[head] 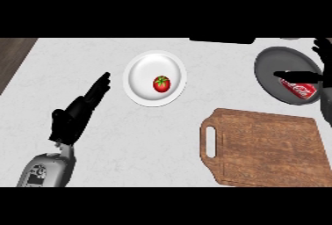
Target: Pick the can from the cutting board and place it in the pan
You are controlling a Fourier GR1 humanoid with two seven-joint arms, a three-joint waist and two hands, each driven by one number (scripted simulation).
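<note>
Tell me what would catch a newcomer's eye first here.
The red can lying in the grey pan at upper right, under the right hand. Then the red tomato on the white plate, top centre, and the wooden cutting board, lower right.

Can [299, 89] lying in pan [272, 66], right hand [326, 103] over it.

The right hand [324, 55], cut by the edge, partly hides the can [301, 90].
</note>
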